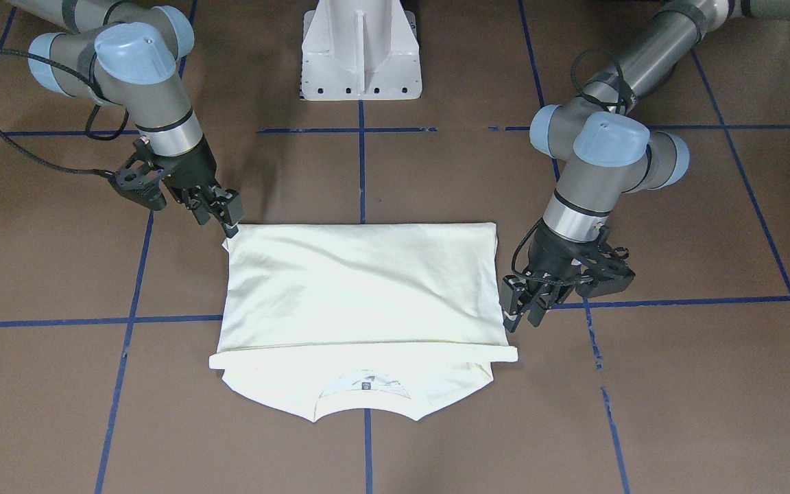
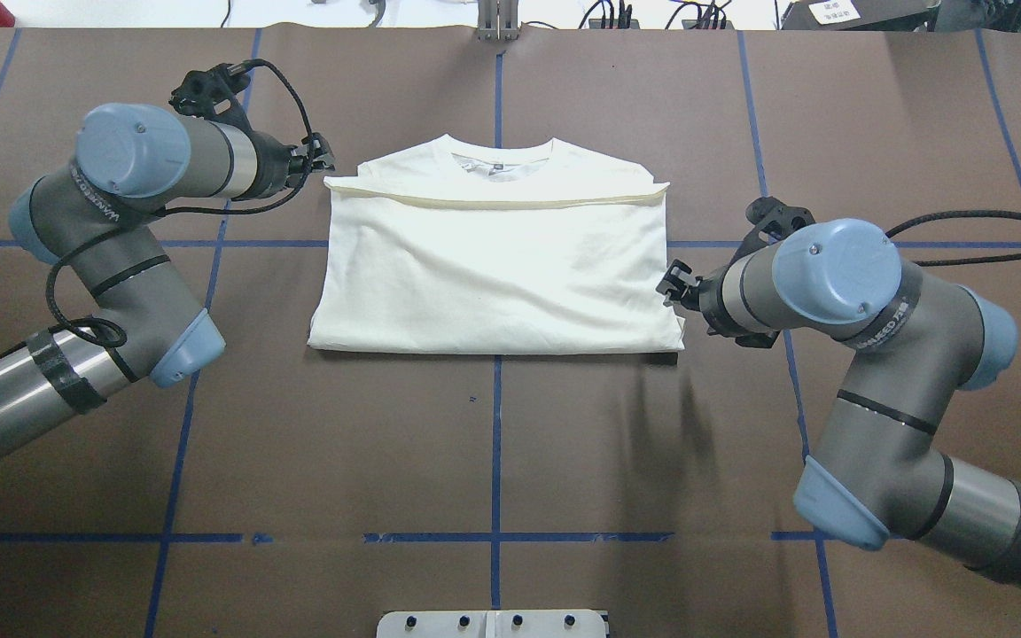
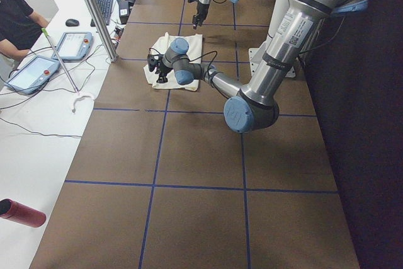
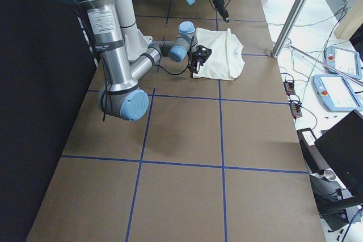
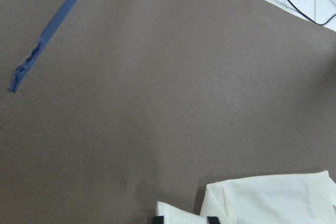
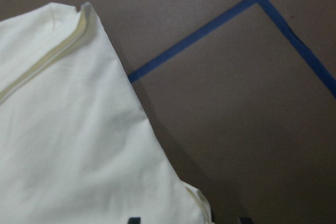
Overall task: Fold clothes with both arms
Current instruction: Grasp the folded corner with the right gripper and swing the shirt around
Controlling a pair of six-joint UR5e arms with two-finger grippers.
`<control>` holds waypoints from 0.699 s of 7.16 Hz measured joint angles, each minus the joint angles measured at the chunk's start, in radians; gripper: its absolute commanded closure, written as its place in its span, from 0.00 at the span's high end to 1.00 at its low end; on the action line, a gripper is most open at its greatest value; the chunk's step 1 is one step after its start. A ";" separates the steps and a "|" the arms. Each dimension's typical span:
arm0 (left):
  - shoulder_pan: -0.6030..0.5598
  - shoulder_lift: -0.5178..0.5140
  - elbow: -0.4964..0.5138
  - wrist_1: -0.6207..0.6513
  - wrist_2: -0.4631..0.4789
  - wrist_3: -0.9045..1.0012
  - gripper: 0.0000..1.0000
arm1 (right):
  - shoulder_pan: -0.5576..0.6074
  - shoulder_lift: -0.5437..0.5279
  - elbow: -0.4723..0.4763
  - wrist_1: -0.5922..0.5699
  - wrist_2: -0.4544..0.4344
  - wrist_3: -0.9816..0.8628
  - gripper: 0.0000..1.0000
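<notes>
The right gripper [image 1: 229,218] is released: seen from its wrist, the two black fingertips [image 6: 133,220] stand wide apart, with the near corner of the shirt [image 2: 493,266] reaching in between them. The left gripper [image 2: 320,164] sits at the far corner on the other side. Its fingertips [image 5: 157,219] show a bit of cream cloth between them, but I cannot tell whether they pinch it or have let go. Between the two arms the shirt lies flat on the brown table [image 2: 493,443], plain side up, with the lower part folded up to just short of the neckline [image 2: 502,161]. Blue tape lines [image 2: 496,425] cross the table under it.
</notes>
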 measured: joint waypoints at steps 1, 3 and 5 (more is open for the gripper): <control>0.000 0.001 -0.003 0.001 0.000 0.000 0.56 | -0.037 -0.004 -0.014 0.003 -0.034 0.031 0.69; 0.000 0.002 -0.006 0.005 0.003 0.000 0.56 | -0.063 0.026 -0.067 0.008 -0.054 0.113 0.67; 0.001 0.002 -0.006 0.010 0.006 0.001 0.56 | -0.070 0.038 -0.084 0.008 -0.057 0.136 0.00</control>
